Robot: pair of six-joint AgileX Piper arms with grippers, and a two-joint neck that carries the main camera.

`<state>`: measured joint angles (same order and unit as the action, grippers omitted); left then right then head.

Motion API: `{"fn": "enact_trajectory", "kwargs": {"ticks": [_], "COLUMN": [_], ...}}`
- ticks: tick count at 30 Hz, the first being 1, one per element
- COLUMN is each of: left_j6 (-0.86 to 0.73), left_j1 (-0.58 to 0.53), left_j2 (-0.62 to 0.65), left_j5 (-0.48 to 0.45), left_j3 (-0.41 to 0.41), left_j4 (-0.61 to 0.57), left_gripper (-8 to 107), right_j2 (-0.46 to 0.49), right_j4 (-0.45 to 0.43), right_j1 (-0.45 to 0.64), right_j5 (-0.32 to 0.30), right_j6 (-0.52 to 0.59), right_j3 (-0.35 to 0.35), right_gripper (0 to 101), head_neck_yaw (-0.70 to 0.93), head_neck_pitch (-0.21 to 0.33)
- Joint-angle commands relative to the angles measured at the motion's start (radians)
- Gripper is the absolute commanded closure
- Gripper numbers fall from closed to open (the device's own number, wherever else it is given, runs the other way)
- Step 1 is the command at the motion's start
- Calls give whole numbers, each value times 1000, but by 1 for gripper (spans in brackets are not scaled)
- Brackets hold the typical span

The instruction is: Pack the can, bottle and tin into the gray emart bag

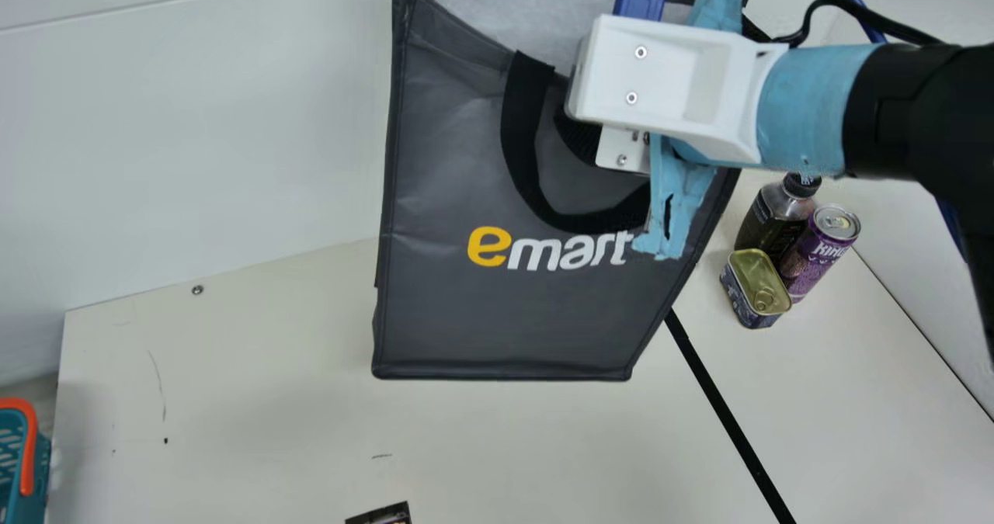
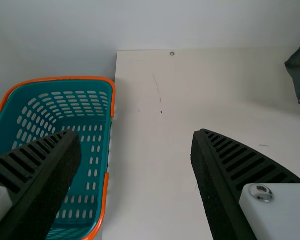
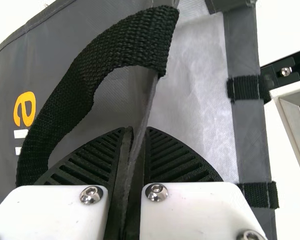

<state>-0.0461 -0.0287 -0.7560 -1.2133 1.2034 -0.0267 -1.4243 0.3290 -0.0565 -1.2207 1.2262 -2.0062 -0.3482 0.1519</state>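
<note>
Bag (image 1: pixel 497 314) is pinched in your right claw (image 3: pixel 136 134), and can (image 1: pixel 811 264), bottle (image 1: pixel 765 225) and tin (image 1: pixel 752 275) stand together right of the bag, nearer your right arm (image 1: pixel 893 112).

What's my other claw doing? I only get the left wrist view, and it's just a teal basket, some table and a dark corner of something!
Observer: Your right claw is shut on the top front edge of the gray emart bag.
Operator: Cool! Where's the stuff we gotta pack?
Observer: The can, bottle and tin are close together on the table, right of the bag in the main view.
Operator: Is the top open or squished shut?
Observer: It gapes enough that the pale lining inside shows in the right wrist view.
</note>
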Motion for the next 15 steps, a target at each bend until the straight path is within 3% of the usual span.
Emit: {"fn": "enact_trajectory", "kwargs": {"ticks": [1,15], "left_j6": [0,0], "left_j1": [0,0], "left_j2": [0,0], "left_j5": [0,0], "left_j3": [0,0], "left_j4": [0,0], "left_gripper": [9,9], "right_j2": [15,111], "right_j4": [-7,-50], "right_j1": [-5,-49], "right_j5": [1,1], "right_j6": [-5,-46], "right_j3": [12,131], "right_gripper": [101,101], "head_neck_yaw": [-1,-1], "head_neck_pitch": [23,23]}}
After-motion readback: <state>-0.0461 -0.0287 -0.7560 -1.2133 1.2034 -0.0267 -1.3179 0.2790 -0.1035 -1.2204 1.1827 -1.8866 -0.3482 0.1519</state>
